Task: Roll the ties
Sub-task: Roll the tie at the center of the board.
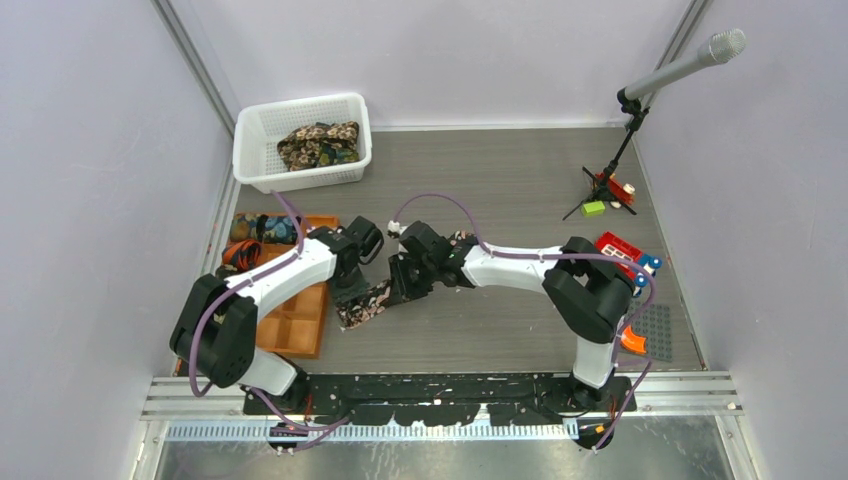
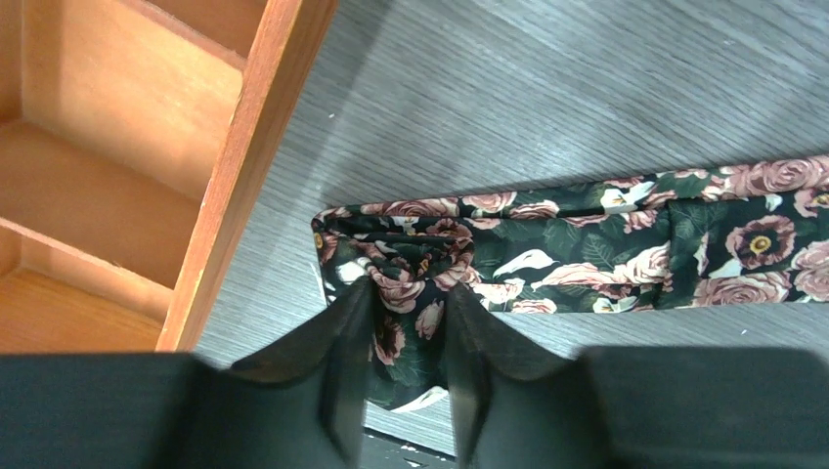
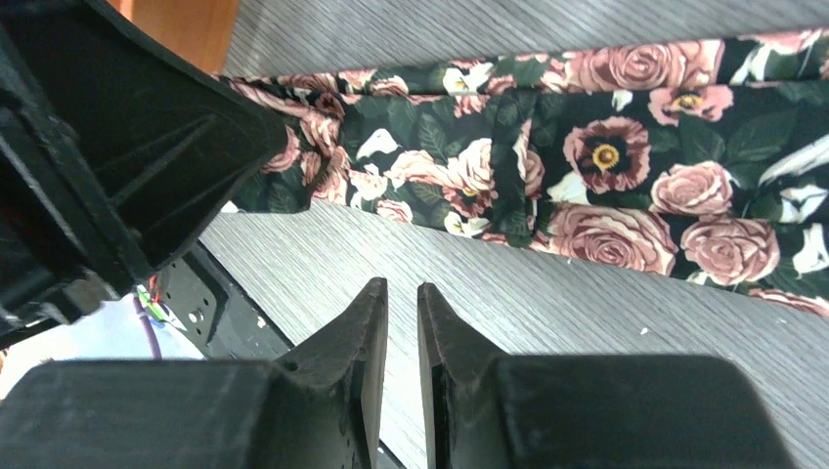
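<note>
A: What's happening w/ the black tie point(image 2: 587, 244)?

B: It lies flat on the grey counter point(image 1: 500, 180), stretched out between both arms. Pink-cream roses on black. One end is folded back on itself, approx. one turn, so I'd call this the start of the roll.

A: Pincers?

B: The left pincer point(image 2: 409, 288) straddles that folded end, fabric bunched between its fingers; looks like a light pinch on the tie. The right pincer point(image 3: 401, 288) hovers over bare counter just beside the tie's edge, fingers nearly pressed together w/ only a slit between them, nothing in it.

A: Next move?

B: Prob. turning the fold over again along the tie's length while the rest is kept flat. That needs a firm hold, or the fold springs loose.

A: Anything in the way?

B: The orange tray point(image 2: 244, 147) sits just beside the folded end, and the two pincers crowd each other there. Far left, a white basket point(image 1: 255, 150) holds spare ties point(image 1: 318, 145). A mic stand point(image 1: 640, 110) and toys point(image 1: 620, 245) stand well apart, right side.
</note>
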Controlling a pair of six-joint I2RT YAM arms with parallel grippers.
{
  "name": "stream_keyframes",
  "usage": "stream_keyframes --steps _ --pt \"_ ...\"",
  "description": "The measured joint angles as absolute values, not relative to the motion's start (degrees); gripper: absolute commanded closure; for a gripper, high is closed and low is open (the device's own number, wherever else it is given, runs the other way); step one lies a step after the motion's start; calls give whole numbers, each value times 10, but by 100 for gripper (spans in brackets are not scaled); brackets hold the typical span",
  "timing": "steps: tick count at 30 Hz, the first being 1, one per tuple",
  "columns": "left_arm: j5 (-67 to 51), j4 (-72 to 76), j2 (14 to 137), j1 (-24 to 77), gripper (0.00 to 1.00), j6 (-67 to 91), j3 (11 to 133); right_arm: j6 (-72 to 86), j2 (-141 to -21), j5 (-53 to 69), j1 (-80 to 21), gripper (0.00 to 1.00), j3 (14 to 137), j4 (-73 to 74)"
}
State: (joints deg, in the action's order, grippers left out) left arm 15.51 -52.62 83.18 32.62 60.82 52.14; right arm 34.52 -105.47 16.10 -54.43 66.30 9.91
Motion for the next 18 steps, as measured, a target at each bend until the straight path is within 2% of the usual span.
stream_keyframes --steps 6,13,18 --pt "157 -525 832 335 43 611 533 343 -1053 160 -542 77 649 103" --pt "157 -526 832 352 37 613 545 342 -1034 156 -542 77 649 105" --pt "157 -526 832 357 28 614 552 343 -1021 155 -542 77 649 104"
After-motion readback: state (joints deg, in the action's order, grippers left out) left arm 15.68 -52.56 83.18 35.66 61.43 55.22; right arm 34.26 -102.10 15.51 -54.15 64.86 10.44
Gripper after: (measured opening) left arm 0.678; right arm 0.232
